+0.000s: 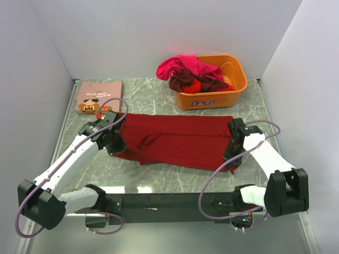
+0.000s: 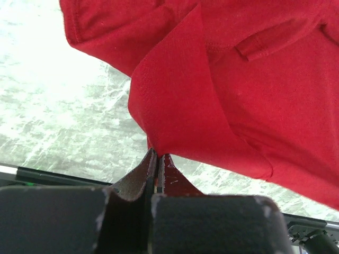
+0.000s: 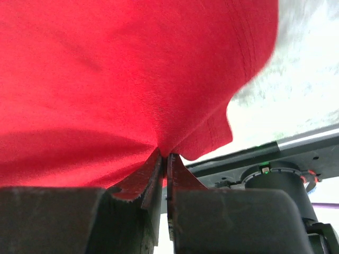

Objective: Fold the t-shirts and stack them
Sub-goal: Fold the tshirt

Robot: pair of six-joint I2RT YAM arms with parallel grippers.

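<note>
- At the middle of the table (image 1: 175, 182), the dark red t-shirt (image 1: 175, 138) stretches as a band from 9 to 3 o'clock.
- The left gripper (image 1: 119, 138) is clamped on a pinch of cloth at the 9 o'clock end. The right gripper (image 1: 231, 145) pinches the hem at 3 o'clock, probably to keep the fabric taut for a straight fold.
- The folded pink tee (image 1: 99, 96) lies at 10 o'clock, seemingly the stack's base. The orange tub (image 1: 212, 87) at 1 o'clock holds the unfolded tees (image 1: 188, 74).
- Bare marble lies toward 6 o'clock, and the tub crowds the far edge.
</note>
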